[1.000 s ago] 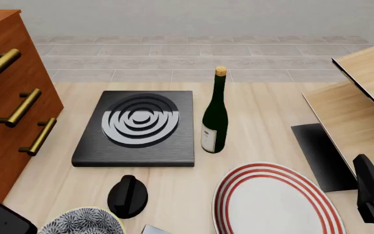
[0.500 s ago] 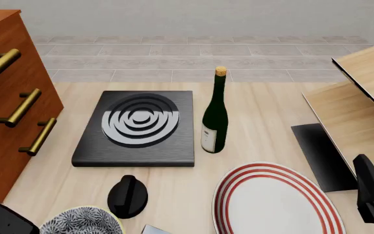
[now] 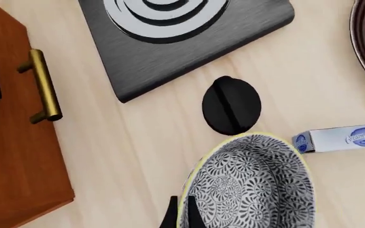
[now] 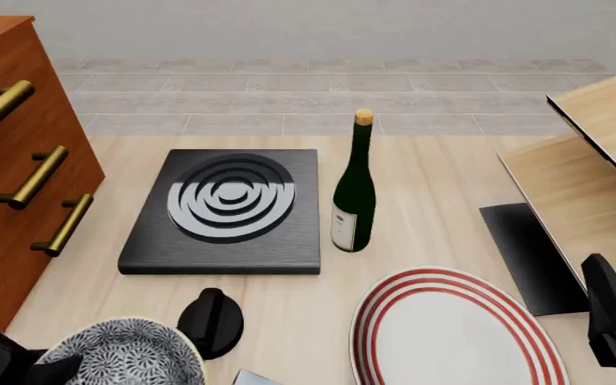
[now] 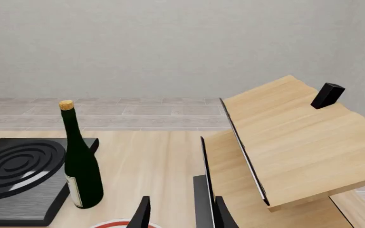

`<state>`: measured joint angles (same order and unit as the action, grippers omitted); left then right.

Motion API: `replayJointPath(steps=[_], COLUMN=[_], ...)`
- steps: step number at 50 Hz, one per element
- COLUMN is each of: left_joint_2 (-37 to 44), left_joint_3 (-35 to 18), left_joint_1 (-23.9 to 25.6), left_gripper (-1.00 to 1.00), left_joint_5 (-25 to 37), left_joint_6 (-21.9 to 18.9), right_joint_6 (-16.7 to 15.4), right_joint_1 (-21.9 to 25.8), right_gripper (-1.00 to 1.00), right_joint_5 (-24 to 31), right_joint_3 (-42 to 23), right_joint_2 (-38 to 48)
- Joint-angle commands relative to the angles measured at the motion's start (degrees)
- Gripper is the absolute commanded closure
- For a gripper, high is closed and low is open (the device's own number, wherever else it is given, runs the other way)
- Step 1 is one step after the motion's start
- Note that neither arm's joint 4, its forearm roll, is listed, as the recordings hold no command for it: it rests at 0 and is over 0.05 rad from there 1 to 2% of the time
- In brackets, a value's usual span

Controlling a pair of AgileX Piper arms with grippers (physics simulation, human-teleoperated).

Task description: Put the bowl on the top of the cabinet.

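The small round bowl with the grey-white speckled outside and black-and-white leafy inside (image 4: 126, 354) sat at about 7 o'clock in the front view, tilted, its pale rim overlapping the black round knob (image 4: 211, 322) beside it. The left hand (image 3: 180, 216) was clamped on the bowl's (image 3: 249, 185) rim, with 1 dark finger (image 3: 169, 216) against the outer wall and the other inside, mostly hidden. From the left wrist view the bowl hung over the pale wooden worktop (image 3: 148, 142), with the knob (image 3: 231, 105) just beyond it and a small blue-and-white carton (image 3: 340, 138) lying close by.

The large reddish-brown wooden cabinet with brass bar handles (image 4: 14, 172) stood at 9 o'clock, only a short gap from the bowl. A black slab with grey concentric rings (image 4: 225, 208) lay near the centre, and a dark green corked bottle (image 4: 354, 188) stood upright just to its 3 o'clock side. A flat white plate with red rings (image 4: 452, 333) lay at 5 o'clock.

The right hand (image 5: 178, 213) hovered with its fingers parted and nothing between them, facing the pale light-wood panel structure (image 5: 296, 142).
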<state>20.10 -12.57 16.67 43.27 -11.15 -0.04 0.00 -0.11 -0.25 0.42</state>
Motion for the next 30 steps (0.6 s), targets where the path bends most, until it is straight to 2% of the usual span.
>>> replayJointPath(steps=[1, 13, 27, 30], left_joint_2=[-1.3, -1.5, 0.4, 0.8], left_joint_3=[-5.1, -8.7, -16.6, -18.6], left_joint_1=[-1.0, -1.3, -4.6, -5.3], left_gripper=[1.00, 1.00, 1.00, 1.00], left_joint_5=[1.0, 2.5, 1.3, 1.2], left_joint_6=[0.2, 1.5, 2.9, 4.2], right_joint_6=[0.0, 0.0, 0.0, 0.0], right_joint_1=[0.0, 0.0, 0.0, 0.0], right_gripper=[-1.00, -1.00, -1.00, -1.00], right_joint_5=[0.0, 0.0, 0.0, 0.0], right_joint_3=[0.0, 0.0, 0.0, 0.0], right_joint_2=[0.0, 0.0, 0.0, 0.0])
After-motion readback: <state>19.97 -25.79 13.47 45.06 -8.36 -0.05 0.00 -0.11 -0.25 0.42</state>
